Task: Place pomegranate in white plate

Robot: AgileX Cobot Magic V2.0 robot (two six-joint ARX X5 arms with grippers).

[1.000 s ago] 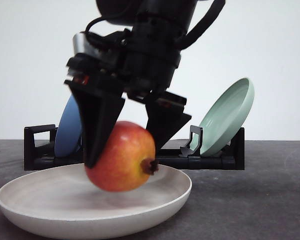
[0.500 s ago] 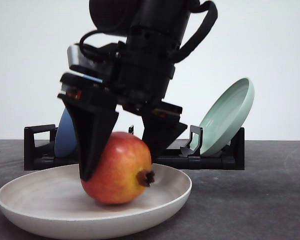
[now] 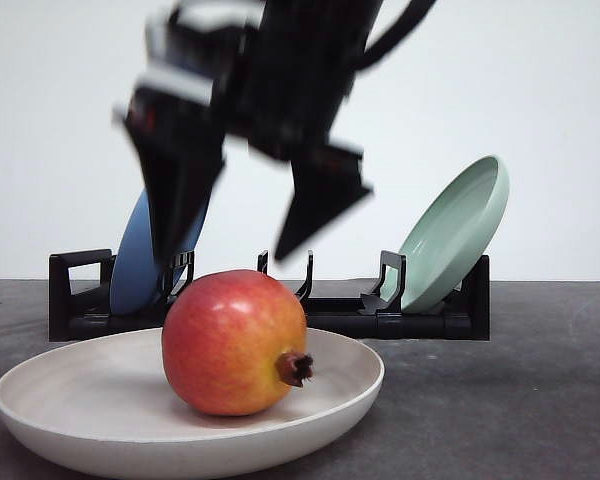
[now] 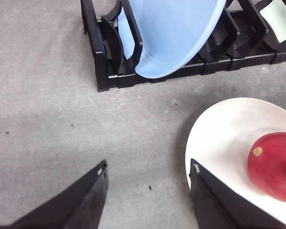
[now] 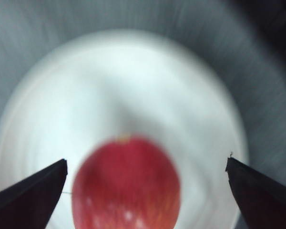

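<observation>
The pomegranate, red with orange-yellow patches and a dark calyx, rests inside the white plate at the table's near edge. My right gripper hangs open just above the fruit, its fingers clear of it and blurred by motion. In the right wrist view the pomegranate lies between the spread fingers of the right gripper, on the white plate. My left gripper is open over bare table, beside the white plate with the pomegranate on it.
Behind the plate stands a black dish rack holding a blue plate on its left and a pale green plate on its right. The left wrist view has the blue plate in the rack.
The right gripper lowered the pomegranate into the white plate, let go of it and rose. The fruit now rests on the plate on its own.
</observation>
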